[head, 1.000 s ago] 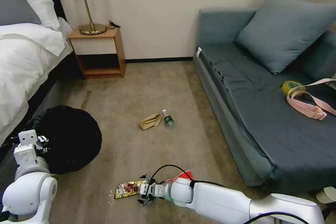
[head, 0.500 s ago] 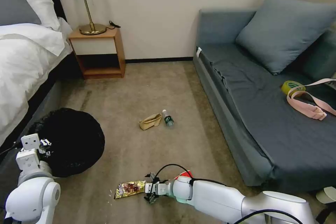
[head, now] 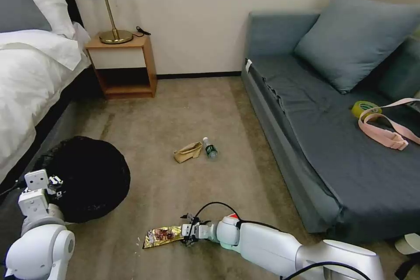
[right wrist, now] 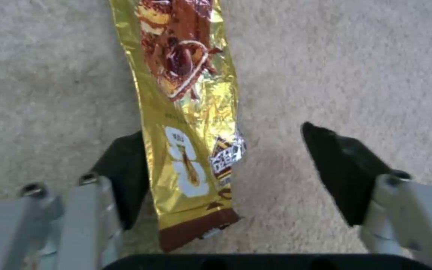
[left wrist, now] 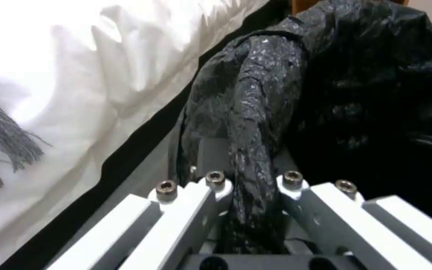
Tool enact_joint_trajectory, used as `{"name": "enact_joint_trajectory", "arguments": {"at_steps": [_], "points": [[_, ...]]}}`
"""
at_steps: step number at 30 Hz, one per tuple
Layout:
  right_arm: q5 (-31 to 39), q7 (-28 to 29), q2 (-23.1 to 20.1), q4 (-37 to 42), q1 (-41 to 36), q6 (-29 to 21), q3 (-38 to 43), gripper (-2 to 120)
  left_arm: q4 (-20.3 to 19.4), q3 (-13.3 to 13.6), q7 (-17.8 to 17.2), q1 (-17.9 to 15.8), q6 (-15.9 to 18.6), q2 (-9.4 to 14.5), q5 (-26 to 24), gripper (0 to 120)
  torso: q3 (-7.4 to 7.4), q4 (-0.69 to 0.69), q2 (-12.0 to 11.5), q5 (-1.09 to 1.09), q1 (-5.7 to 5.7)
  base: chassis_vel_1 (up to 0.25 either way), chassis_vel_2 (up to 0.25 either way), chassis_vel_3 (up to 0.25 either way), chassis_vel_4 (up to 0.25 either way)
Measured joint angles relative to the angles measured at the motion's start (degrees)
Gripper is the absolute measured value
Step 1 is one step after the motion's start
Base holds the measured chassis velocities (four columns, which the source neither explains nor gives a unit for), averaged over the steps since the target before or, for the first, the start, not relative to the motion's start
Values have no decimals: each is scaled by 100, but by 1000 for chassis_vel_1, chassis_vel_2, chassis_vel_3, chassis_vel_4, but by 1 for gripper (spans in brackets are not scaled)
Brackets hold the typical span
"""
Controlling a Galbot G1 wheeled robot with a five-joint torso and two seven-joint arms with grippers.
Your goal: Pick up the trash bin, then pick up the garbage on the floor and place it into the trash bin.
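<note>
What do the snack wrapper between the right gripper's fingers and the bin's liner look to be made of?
Snack wrapper: likely metallised foil-plastic film, glossy gold with printed brown graphics and mirror-like glints. It lies flat between the open right gripper.
Bin liner: thin black plastic film, crinkly with fine shiny wrinkles, bunched in the left gripper.

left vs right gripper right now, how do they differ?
The left gripper is shut on the trash bin's black bag rim beside the bed; the right gripper is open, holding nothing. The left grips at bin-rim height; the right is low at the carpet, its fingers straddling the end of the gold snack wrapper. Both are white.
</note>
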Motion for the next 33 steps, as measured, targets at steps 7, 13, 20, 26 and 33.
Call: {"name": "enact_joint_trajectory", "arguments": {"at_steps": [7, 13, 20, 26, 33], "points": [[-118, 1, 68, -197, -47, 86, 109, 52, 0, -48, 6, 49, -50, 3, -20, 3, -1, 0, 0, 2, 0, 0, 0, 0, 0], [-214, -5, 130, -343, -79, 172, 222, 29, -20, -80, 11, 90, -74, 5, -38, 3, 1, 3, -1, 4, 0, 0, 0, 0, 0], [-238, 8, 152, -373, -33, 135, 344, 0, -19, -114, 9, 134, -101, -12, -43, 3, 2, -2, -3, -3, 0, 0, 0, 0, 0], [-296, 5, 170, -345, -30, 189, 806, 0, 34, -168, 9, 169, -150, -9, -62, 3, 2, 0, -3, -1, 0, 0, 0, 0, 0], [-99, -7, -25, 357, 123, 83, 2600, 0, -64, -283, 9, 209, -120, 115, -186, 3, 2, 0, -3, 2, 1, 0, 0, 0, 0]]}}
